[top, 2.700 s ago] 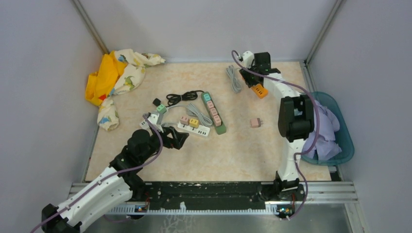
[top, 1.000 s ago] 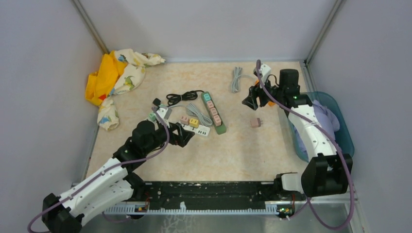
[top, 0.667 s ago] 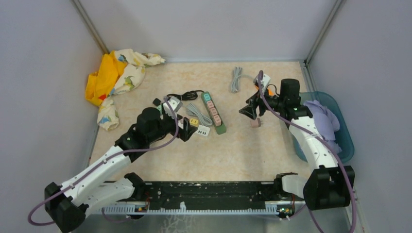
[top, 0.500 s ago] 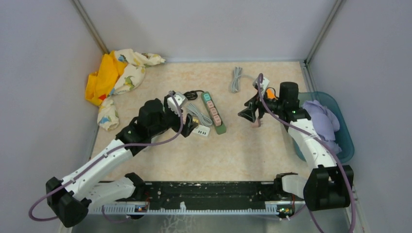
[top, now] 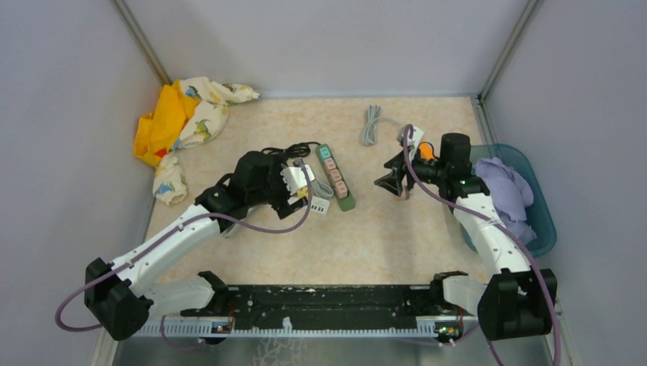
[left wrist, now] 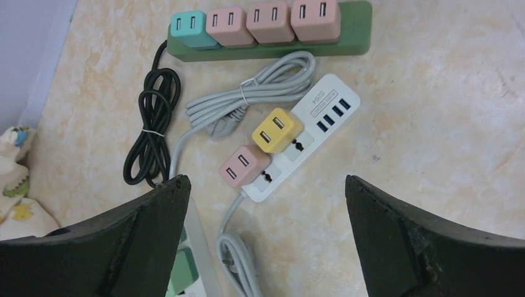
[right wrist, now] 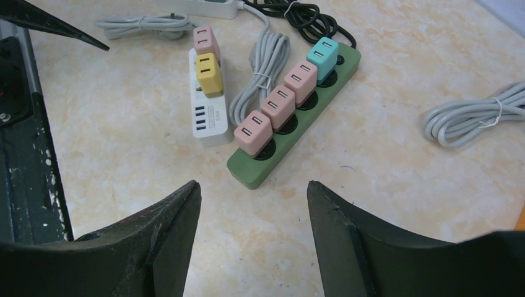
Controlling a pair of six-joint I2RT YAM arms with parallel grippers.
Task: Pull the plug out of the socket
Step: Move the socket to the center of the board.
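In the centre of the left wrist view, on the beige bench (left wrist: 433, 154): white socket strip (left wrist: 322, 114), slanted, with yellow plug (left wrist: 277, 129) and pink plug (left wrist: 243, 165) seated side by side in it. Framing it at lower left and lower right, left pincer (left wrist: 264, 182), spread wide, holding nothing. Along the top of that frame, green socket strip (left wrist: 356, 31) carrying a row of four plugs (left wrist: 269, 21). At the bottom of the right wrist view, right pincer (right wrist: 254, 185), half spread, nothing between its fingers.

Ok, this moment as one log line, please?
left gripper: open, over white strip | right gripper: open, empty | yellow plug: in socket | task: not done
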